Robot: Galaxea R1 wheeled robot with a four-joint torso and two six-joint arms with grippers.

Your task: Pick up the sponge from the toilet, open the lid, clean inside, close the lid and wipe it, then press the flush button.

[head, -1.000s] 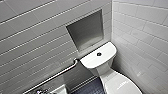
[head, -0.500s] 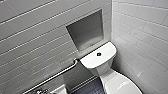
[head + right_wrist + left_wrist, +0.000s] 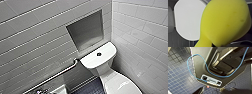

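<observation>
Right wrist view: the sponge (image 3: 224,23), bright yellow, is gripped in the closed right hand and is held close before the wrist camera. It is pinched narrow at the end nearest the hand. Beyond the hand and the sponge, the lid (image 3: 188,18) is seen shut, a smooth white oval. The sponge is held clear of it.

Head view: the toilet (image 3: 100,68) is set against a tiled corner. The flush button (image 3: 99,54), small and dark, is seated in the middle of the white cistern top. A grey wall niche (image 3: 86,30) is recessed above the cistern, and a metal grab bar (image 3: 57,73) is fixed along the wall beside it.

Left wrist view: the robot's own dark body is crossed by a blue cable (image 3: 199,58), and a floor (image 3: 178,75) of small dark blue tiles is seen below the left hand. Whether the left hand is open or closed cannot be told.
</observation>
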